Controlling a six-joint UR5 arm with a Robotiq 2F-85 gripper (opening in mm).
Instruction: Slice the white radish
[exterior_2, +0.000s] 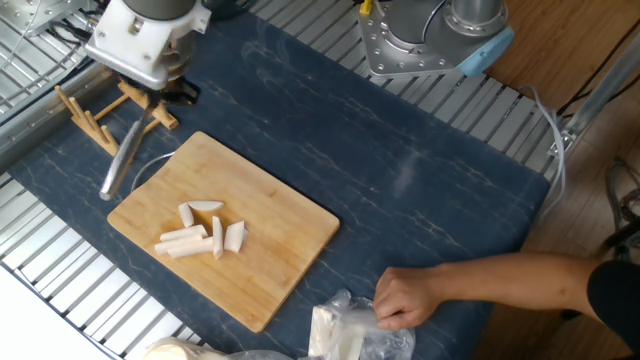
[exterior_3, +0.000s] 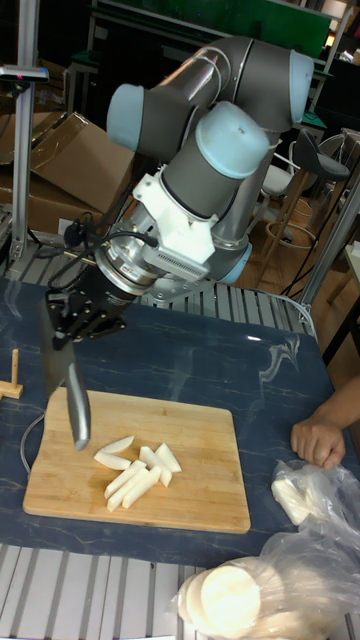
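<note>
The white radish lies as several cream-white sticks and wedges in a loose pile on the wooden cutting board, left of its middle. The tall fixed view shows the same radish pieces on the board. My gripper hovers beyond the board's far left corner, shut on the blade of a knife. The steel handle slants down past the board's left edge. In the tall fixed view the gripper holds the knife handle down, above the board's left end and apart from the pieces.
A small wooden rack stands just left of the gripper. A person's hand rests at the front right, touching a plastic bag that holds more white pieces. Pale round discs lie in the bag. The arm's base is at the back.
</note>
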